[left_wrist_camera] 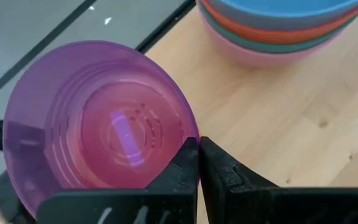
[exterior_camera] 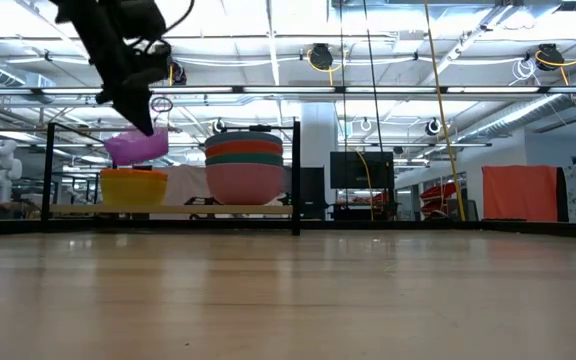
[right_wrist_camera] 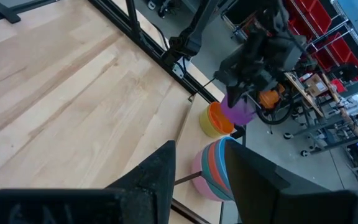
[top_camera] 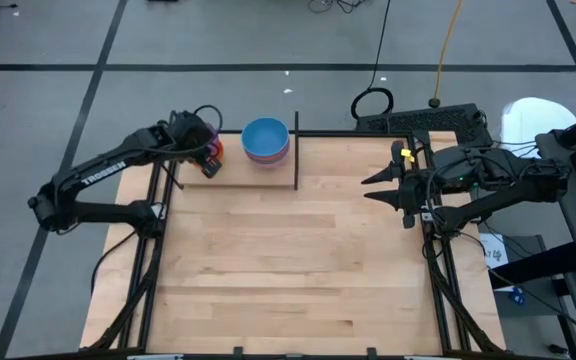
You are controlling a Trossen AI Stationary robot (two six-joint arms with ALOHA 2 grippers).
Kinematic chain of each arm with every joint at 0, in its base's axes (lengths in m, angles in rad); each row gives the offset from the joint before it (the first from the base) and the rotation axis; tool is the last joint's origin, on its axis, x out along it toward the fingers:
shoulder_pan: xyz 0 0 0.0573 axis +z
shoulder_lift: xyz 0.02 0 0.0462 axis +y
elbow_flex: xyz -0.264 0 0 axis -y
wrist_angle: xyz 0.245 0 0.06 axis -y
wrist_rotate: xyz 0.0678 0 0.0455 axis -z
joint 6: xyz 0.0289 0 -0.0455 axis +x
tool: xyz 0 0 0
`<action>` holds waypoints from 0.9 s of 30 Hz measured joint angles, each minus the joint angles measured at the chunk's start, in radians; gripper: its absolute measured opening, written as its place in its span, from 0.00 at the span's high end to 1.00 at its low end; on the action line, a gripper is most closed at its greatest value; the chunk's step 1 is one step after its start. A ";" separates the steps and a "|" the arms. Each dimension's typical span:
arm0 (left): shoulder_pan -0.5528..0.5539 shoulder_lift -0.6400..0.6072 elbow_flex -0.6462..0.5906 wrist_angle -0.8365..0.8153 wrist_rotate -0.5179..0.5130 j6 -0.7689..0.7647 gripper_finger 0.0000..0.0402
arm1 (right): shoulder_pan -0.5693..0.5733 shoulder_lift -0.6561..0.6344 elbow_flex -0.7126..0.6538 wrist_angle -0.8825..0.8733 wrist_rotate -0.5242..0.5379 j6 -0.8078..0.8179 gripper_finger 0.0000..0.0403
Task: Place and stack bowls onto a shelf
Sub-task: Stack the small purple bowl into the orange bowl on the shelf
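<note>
Left gripper (left_wrist_camera: 197,163) pinches purple bowl (left_wrist_camera: 98,124) rim (yellow bowl (exterior_camera: 133,187) below, contents hidden)

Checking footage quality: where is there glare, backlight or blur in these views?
Low view: bright ceiling lights leave the left gripper a dark silhouette. Left wrist view: a glare patch sits inside the purple bowl. Right wrist view: the near fingers look soft.

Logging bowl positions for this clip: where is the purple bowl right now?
The purple bowl is in the left gripper's shut fingers, held tilted just above the yellow-and-orange stack at the shelf's left end, beside the blue-topped stack.
</note>
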 joint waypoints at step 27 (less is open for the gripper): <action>0.090 -0.006 -0.200 0.162 0.114 -0.089 0.86 | 0.000 0.000 0.000 0.046 0.000 0.001 0.67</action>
